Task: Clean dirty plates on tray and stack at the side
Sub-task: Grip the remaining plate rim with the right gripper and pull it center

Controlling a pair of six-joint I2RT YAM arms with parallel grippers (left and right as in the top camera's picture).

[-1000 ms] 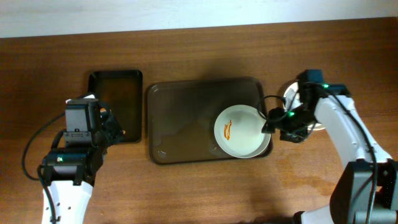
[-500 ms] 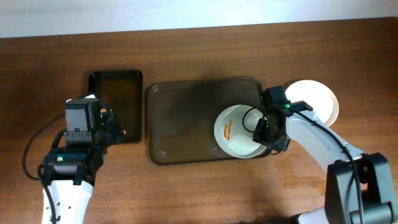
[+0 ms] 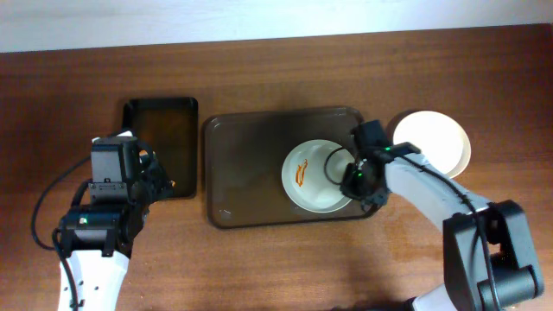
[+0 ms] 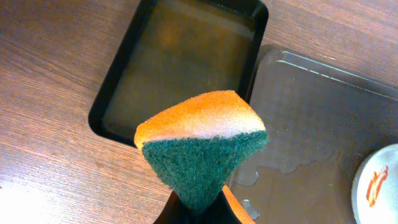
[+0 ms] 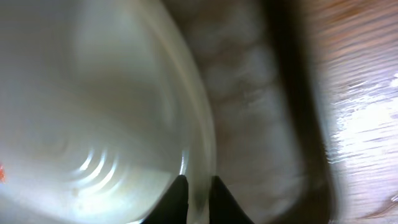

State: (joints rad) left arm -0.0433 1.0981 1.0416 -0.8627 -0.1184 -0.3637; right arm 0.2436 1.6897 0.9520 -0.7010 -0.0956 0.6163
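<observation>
A white plate (image 3: 313, 176) with an orange-brown smear at its left lies on the right part of the brown tray (image 3: 246, 173). My right gripper (image 3: 355, 179) is nearly shut around that plate's right rim; the right wrist view shows the rim (image 5: 202, 134) between the fingers (image 5: 198, 186). A plain white plate (image 3: 436, 140) lies on the table right of the tray. My left gripper (image 4: 198, 208) is shut on an orange and green sponge (image 4: 202, 140) near the tray's left edge (image 4: 311, 124). The smeared plate's edge also shows in the left wrist view (image 4: 379, 186).
A smaller black tray (image 3: 162, 142) stands left of the brown tray; the left wrist view shows brownish liquid in it (image 4: 180, 62). Water drops lie on the brown tray's left part (image 4: 249, 177). The wooden table (image 3: 259, 259) spreads all round.
My right gripper has moved down and a little left at the smeared plate's right rim and nearly shut around it; the plate has shifted left on the tray. The left arm has not moved.
</observation>
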